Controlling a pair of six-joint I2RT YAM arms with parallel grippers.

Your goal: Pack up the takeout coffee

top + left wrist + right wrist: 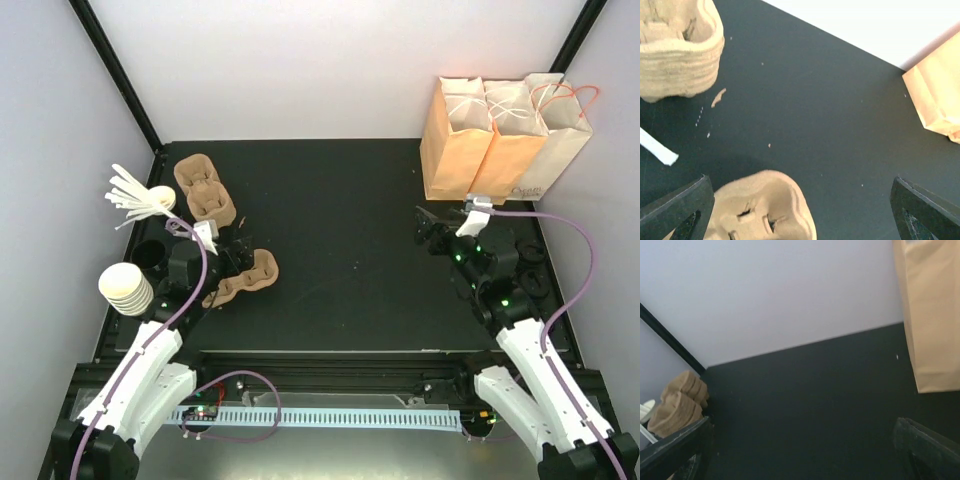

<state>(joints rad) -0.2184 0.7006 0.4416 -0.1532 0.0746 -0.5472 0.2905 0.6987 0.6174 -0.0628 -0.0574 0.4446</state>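
Arms over a black table [340, 220], both grippers empty.
The left gripper [232, 262] hangs with its fingers spread wide over a brown moulded-pulp cup carrier [248, 280]. The right gripper [430, 228], its fingers equally far apart, sits near three tan paper bags [500, 140] standing at the far right. The takeout coffee [150, 256] seems to be the dark round shape at the table's left edge, between a stack of cream cups [125, 288] and a bundle of white sticks [135, 195], though it barely shows against the black surface.

table [350, 260]: matt black | paper bags [500, 150]: creased brown paper | cup carriers [682, 55]: rough moulded pulp
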